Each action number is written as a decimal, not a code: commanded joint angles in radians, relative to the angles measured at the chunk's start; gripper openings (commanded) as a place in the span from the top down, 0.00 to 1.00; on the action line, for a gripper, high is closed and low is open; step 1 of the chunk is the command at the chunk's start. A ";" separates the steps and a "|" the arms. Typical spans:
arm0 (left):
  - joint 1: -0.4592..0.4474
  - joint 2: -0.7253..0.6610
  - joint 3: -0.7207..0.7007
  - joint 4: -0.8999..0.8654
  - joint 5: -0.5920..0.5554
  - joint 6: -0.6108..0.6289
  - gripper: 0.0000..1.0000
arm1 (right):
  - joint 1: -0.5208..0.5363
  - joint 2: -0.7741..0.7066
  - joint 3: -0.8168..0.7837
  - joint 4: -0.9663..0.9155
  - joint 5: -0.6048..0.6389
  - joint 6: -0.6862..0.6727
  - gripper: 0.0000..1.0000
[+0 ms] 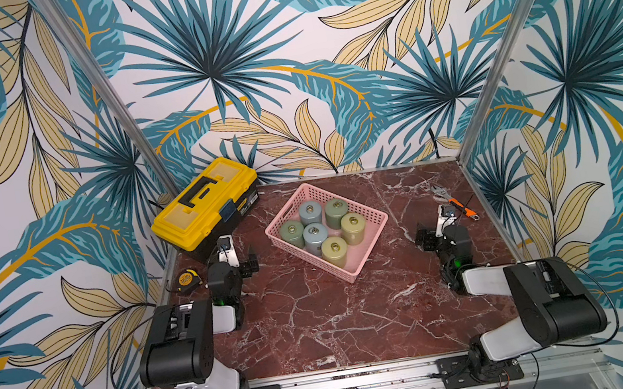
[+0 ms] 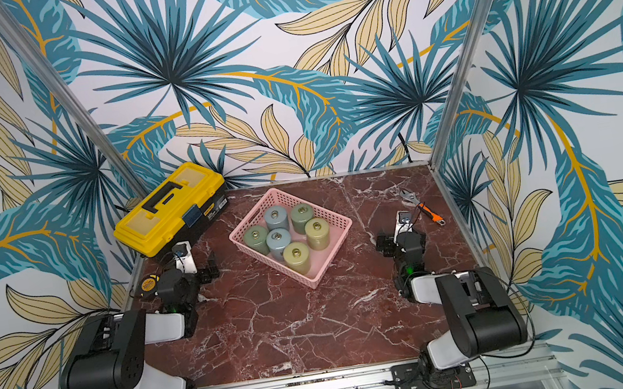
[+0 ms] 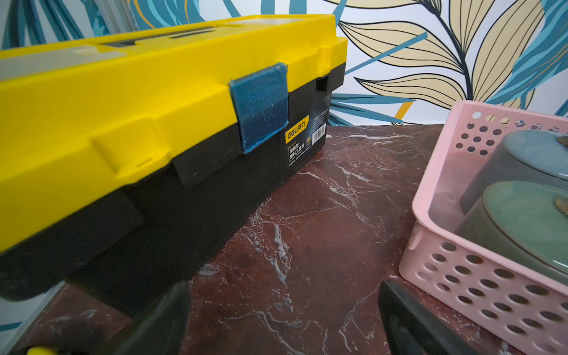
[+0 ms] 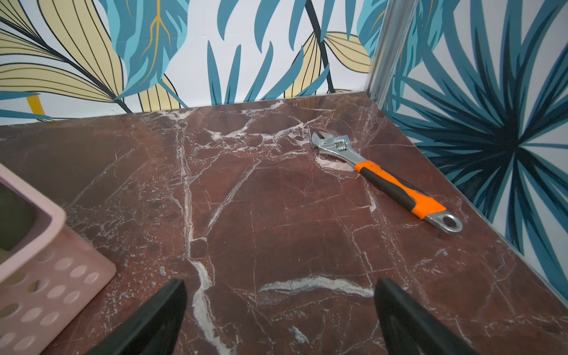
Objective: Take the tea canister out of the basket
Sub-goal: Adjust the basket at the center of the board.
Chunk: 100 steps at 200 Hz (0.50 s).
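**Bench** (image 1: 321,328): flat slab with a dark red marble pattern, white veins and a slight sheen.

**Basket** (image 1: 345,201): shallow, rectangular, pink plastic. It has a rolled rim, walls perforated with rows of round holes and a solid floor. It sits mid-bench toward the back, turned diagonally to the bench edges.

**Tea canisters** (image 1: 315,239): six squat cylinders with a smooth glossy finish. Two are grey-blue, two sage green and two olive. Each has a flat lid with a small brass-coloured ring at its centre. All six stand upright inside the basket, packed close in two rows of three. A strip of bare floor shows at the basket's near corner.

**Toolbox** (image 1: 205,207): moulded plastic with a yellow lid, a black base, a recessed black handle and a translucent blue latch. It is closed and sits at the back left, near the basket but apart from it.

**Tape measure** (image 1: 188,283): yellow and black, at the left bench edge.

**Adjustable wrench** (image 4: 381,178): chrome head with an orange-and-black grip. It lies flat near the right wall.

**Left fingers** (image 3: 163,322): black wedges spread fully apart, gripping nothing, with only bare bench between them. In both top views they sit just in front of the toolbox, clear of the basket.

**Right fingers** (image 4: 153,319): likewise spread wide and empty. They are at the right side of the bench between basket and wrench, touching neither.
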 commanded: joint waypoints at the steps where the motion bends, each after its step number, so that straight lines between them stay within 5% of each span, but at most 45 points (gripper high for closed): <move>1: -0.031 -0.120 -0.067 0.059 -0.086 0.009 0.00 | -0.004 -0.119 0.035 -0.135 0.018 0.008 0.01; 25: -0.050 -0.299 -0.065 -0.095 -0.106 0.010 0.00 | -0.003 -0.247 0.083 -0.331 0.035 0.075 0.01; 72: -0.044 -0.571 0.000 -0.522 -0.242 -0.341 0.00 | -0.004 -0.352 0.242 -0.765 -0.028 0.283 0.01; 100: -0.038 -0.683 0.004 -0.680 -0.135 -0.429 0.00 | -0.003 -0.344 0.298 -0.849 -0.270 0.323 0.01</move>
